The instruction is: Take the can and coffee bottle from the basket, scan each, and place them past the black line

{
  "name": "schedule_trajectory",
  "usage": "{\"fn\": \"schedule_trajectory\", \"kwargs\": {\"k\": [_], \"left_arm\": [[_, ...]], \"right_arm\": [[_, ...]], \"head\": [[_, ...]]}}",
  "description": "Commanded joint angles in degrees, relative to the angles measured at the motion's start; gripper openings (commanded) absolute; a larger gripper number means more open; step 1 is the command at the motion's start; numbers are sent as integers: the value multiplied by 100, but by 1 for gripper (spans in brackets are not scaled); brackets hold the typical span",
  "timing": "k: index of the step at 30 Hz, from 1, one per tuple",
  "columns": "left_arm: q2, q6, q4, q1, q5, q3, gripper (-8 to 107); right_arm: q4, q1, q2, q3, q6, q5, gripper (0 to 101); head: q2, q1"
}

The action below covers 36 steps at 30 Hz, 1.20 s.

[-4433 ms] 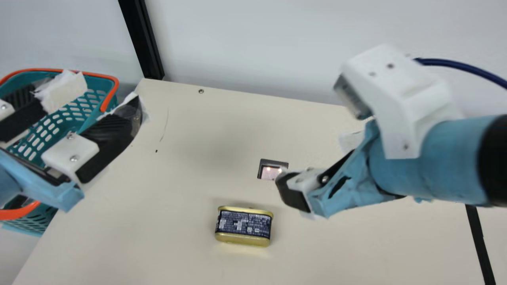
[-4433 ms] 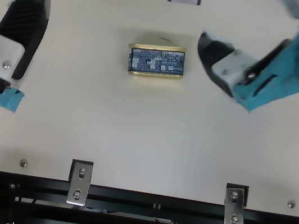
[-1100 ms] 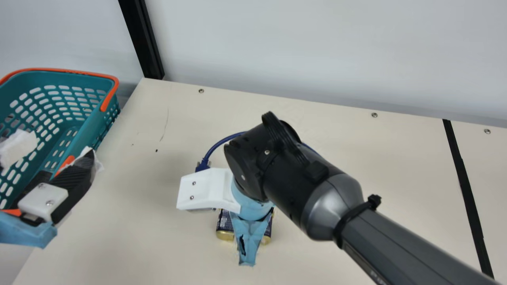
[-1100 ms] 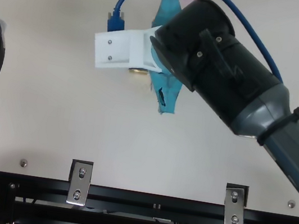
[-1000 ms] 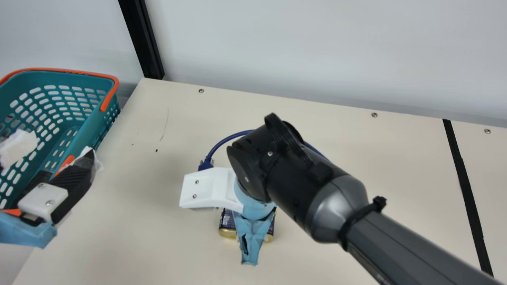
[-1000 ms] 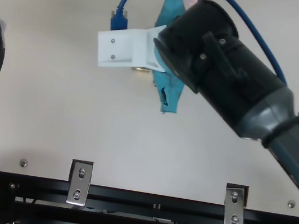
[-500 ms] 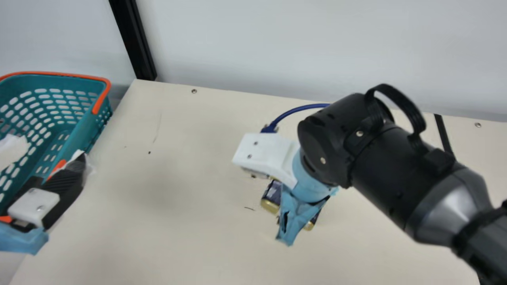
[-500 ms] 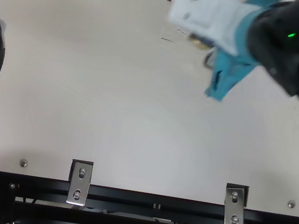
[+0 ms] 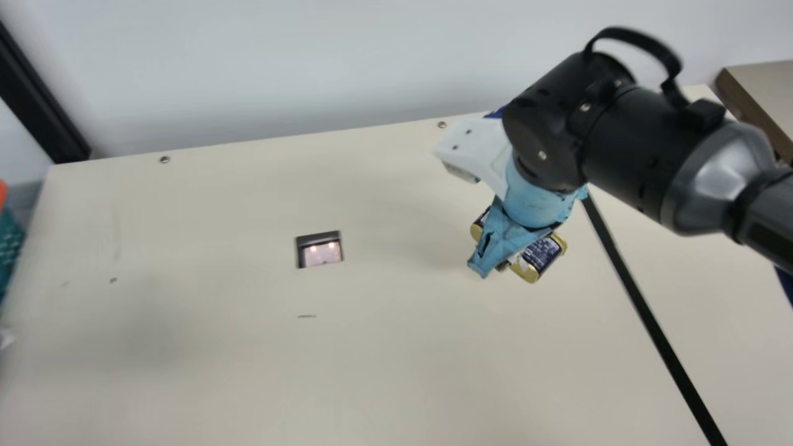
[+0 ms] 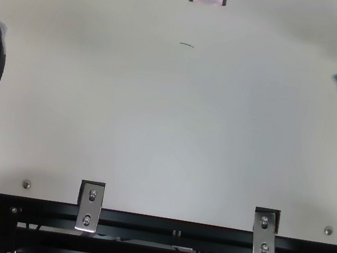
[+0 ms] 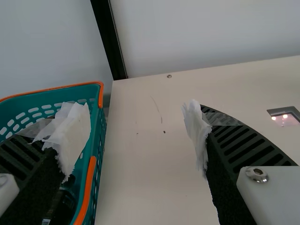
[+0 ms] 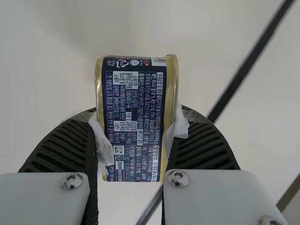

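Your right gripper is clamped across the can, holding it above the table on the scanner's side of the black line. Carry it fully over, lower gently, and let go only once it sits flat. Your left gripper gapes by the basket; the dark bottle inside is probably the coffee.

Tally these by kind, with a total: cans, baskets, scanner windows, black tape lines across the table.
Can: 1
Basket: 1
Scanner window: 1
Black tape line: 1
Total: 4
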Motion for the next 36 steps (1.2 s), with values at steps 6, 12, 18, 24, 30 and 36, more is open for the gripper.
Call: {"fn": "schedule_trajectory", "kwargs": {"k": [6,12,18,24,30,36], "left_arm": [[0,0,0,0,0,0,90],[0,0,0,0,0,0,90],[0,0,0,0,0,0,90],[0,0,0,0,0,0,90],[0,0,0,0,0,0,90],[0,0,0,0,0,0,90]], "right_arm": [[-166,-1732,-318,434,-139,-118,0],[-215,-3002,-344,599,-435,-251,0],[-339,-4140,-125,587,-550,-388,0],[-560,-4973,154,575,-421,-493,0],[-592,-5527,368,620,-359,-607,0],[-174,-5846,440,632,-497,-622,0]], "head": [[-956,5],[-1714,-41],[-1999,-47],[-1999,-47],[-1999,-47],[-1999,-47]]}}
